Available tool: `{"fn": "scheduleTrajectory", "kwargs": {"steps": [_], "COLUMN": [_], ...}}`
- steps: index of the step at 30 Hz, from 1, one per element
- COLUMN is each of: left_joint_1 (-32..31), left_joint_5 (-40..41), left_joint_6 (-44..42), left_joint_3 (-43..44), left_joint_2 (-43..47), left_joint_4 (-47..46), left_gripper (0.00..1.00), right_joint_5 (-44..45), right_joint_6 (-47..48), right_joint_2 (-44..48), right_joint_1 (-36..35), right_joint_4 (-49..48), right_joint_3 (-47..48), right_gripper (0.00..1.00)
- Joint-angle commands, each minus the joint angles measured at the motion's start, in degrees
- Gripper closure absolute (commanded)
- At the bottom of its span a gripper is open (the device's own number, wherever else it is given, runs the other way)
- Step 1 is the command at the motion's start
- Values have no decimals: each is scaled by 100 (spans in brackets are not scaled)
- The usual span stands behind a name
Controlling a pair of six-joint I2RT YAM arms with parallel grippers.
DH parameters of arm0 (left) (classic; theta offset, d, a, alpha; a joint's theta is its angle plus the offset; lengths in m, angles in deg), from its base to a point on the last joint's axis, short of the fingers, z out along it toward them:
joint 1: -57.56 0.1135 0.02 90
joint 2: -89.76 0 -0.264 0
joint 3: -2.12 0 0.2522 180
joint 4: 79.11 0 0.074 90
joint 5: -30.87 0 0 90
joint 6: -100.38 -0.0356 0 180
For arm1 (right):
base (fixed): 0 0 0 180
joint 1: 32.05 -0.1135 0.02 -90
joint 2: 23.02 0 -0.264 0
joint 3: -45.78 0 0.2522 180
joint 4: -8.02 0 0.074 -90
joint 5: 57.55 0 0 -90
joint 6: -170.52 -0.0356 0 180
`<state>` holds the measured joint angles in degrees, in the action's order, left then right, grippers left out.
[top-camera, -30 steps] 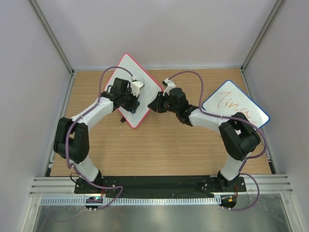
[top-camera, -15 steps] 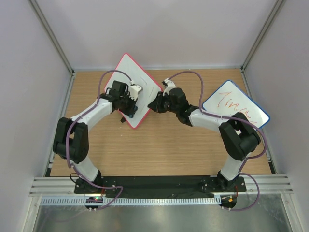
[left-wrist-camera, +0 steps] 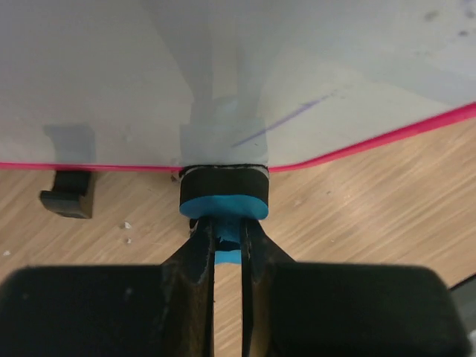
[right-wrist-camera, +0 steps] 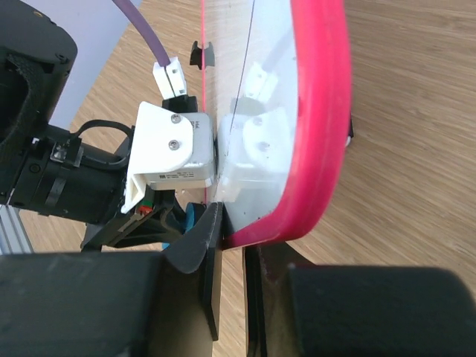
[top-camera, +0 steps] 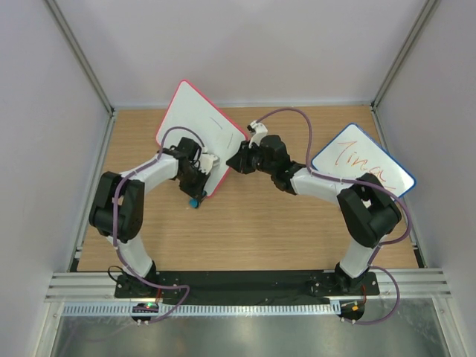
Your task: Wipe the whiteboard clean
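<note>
A little left of the table's [top-camera: 260,230] centre, we see the left gripper [left-wrist-camera: 225,238] pinching a blue eraser [left-wrist-camera: 223,195], its dark pad touching the lower rim of the whiteboard [top-camera: 197,119]. The board stands tilted up and bears a faint purple stroke [left-wrist-camera: 282,123]. The right gripper [right-wrist-camera: 230,245] clamps the red frame at its right corner. A blue-framed board [top-camera: 349,167] rests at the table's right edge.
</note>
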<state>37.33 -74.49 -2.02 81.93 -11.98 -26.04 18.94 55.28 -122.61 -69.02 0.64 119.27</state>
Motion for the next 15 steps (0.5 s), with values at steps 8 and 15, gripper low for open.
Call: {"fn": "scheduleTrajectory", "kwargs": {"steps": [8, 15], "left_joint_1": [-385, -315], "left_joint_5": [-1084, -679], "left_joint_6": [106, 1], "left_joint_3": [383, 550], "left_joint_2": [329, 795], "left_joint_4": [-600, -512], "left_gripper": [100, 100], "right_joint_5": [-248, -239], "right_joint_6": [660, 669], "right_joint_2": [1, -34], "right_joint_1": [-293, -276], "right_joint_4": [427, 462], "right_joint_3": [-84, -75], "right_gripper": [99, 99]}}
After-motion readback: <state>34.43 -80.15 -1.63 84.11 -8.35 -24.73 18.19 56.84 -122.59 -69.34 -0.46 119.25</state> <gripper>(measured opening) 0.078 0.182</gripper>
